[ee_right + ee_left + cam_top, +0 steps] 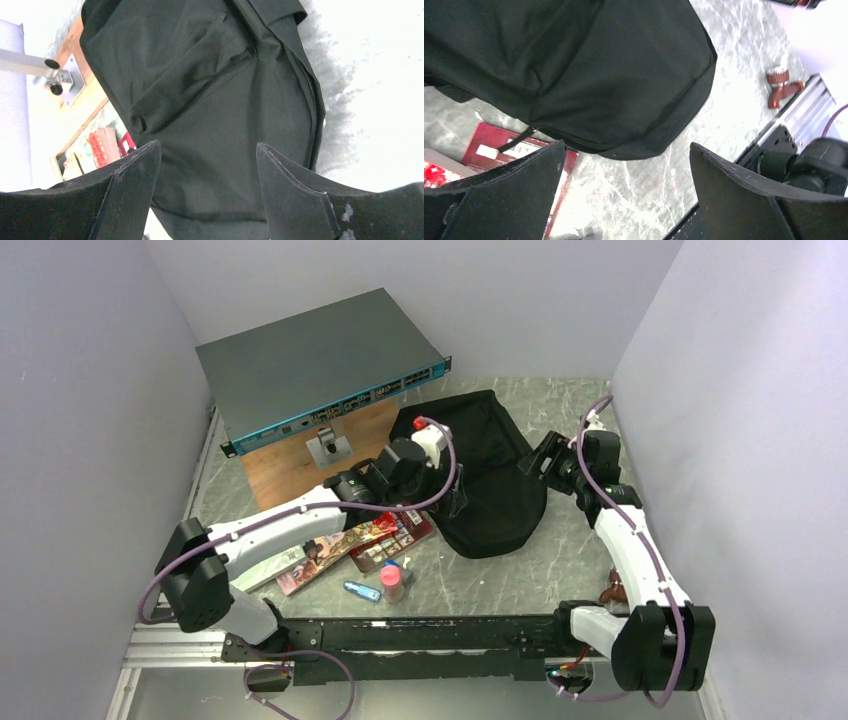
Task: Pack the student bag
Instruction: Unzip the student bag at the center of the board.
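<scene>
The student bag point(495, 475), a black soft backpack, lies flat on the marble table a little right of centre. My left gripper point(455, 498) hovers at the bag's left edge. In the left wrist view this gripper point(626, 146) is open, with bare table between its fingers and the bag point(599, 75) just beyond its tips. My right gripper point(545, 455) sits at the bag's right edge. Seen from the right wrist, that gripper point(208, 144) is open above the bag's fabric point(210, 100) and grips nothing.
A flat grey network switch point(320, 365) is held up above a wooden board point(300, 460) at the back left. Red books and packets point(350, 540), a small pink-capped bottle point(393, 582) and a blue item point(360, 590) lie front left of the bag. A brown object point(781, 87) sits near the front rail.
</scene>
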You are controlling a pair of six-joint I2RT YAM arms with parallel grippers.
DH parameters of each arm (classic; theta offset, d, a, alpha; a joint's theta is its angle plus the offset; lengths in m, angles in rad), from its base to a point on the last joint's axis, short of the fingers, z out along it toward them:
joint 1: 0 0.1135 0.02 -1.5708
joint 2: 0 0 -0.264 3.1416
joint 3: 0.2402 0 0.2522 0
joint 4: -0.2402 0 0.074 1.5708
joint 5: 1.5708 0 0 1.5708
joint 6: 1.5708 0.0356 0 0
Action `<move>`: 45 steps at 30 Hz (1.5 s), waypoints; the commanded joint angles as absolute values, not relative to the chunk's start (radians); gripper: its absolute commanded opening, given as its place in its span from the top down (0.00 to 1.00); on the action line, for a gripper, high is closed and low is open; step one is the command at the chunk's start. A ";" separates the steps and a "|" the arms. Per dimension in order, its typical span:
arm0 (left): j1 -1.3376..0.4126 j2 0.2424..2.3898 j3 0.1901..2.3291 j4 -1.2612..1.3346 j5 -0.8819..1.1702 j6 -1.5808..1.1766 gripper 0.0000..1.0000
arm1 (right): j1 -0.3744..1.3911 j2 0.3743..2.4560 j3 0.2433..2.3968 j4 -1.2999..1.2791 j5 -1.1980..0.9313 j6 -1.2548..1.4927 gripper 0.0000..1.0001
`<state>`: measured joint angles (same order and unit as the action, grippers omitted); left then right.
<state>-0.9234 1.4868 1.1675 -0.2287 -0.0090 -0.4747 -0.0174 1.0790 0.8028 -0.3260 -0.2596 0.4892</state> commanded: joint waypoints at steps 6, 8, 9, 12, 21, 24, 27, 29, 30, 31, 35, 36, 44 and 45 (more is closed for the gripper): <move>-0.847 1.417 1.042 -0.098 -0.123 -0.598 0.06 | -0.043 1.347 0.914 -0.078 -0.337 0.583 0.34; -0.842 1.435 1.040 -0.070 -0.137 -0.602 0.07 | -0.054 1.416 0.945 -0.039 -0.368 0.597 0.39; -0.841 1.444 1.044 -0.069 -0.146 -0.606 0.08 | -0.061 1.448 0.958 -0.014 -0.380 0.605 0.41; -0.833 1.499 1.052 -0.069 -0.212 -0.640 0.12 | -0.081 1.553 1.011 0.059 -0.432 0.630 0.50; -0.799 1.658 1.063 -0.008 -0.102 -0.670 0.15 | -0.090 1.777 1.152 0.150 -0.543 0.670 0.59; -0.794 1.682 1.062 -0.008 -0.113 -0.670 0.17 | -0.090 1.812 1.157 0.167 -0.557 0.668 0.60; -0.786 1.704 1.070 -0.008 -0.102 -0.659 0.19 | -0.090 1.842 1.150 0.190 -0.580 0.669 0.64; -0.781 1.721 1.080 -0.008 -0.092 -0.654 0.22 | -0.091 1.859 1.141 0.206 -0.590 0.673 0.65; -0.779 1.732 1.084 -0.008 -0.088 -0.653 0.23 | -0.091 1.864 1.137 0.212 -0.592 0.673 0.65; -0.779 1.746 1.089 -0.008 -0.082 -0.653 0.25 | -0.091 1.869 1.134 0.215 -0.593 0.672 0.65; -0.777 1.770 1.097 -0.008 -0.069 -0.660 0.30 | -0.090 1.888 1.130 0.235 -0.615 0.679 0.69; -0.777 1.773 1.098 -0.008 -0.064 -0.661 0.31 | -0.090 1.893 1.129 0.241 -0.624 0.683 0.70; -0.777 1.778 1.089 0.022 -0.068 -0.671 0.31 | -0.089 1.882 1.096 0.258 -0.655 0.696 0.75; -0.777 1.778 1.085 0.027 -0.071 -0.677 0.31 | -0.089 1.882 1.091 0.257 -0.659 0.695 0.75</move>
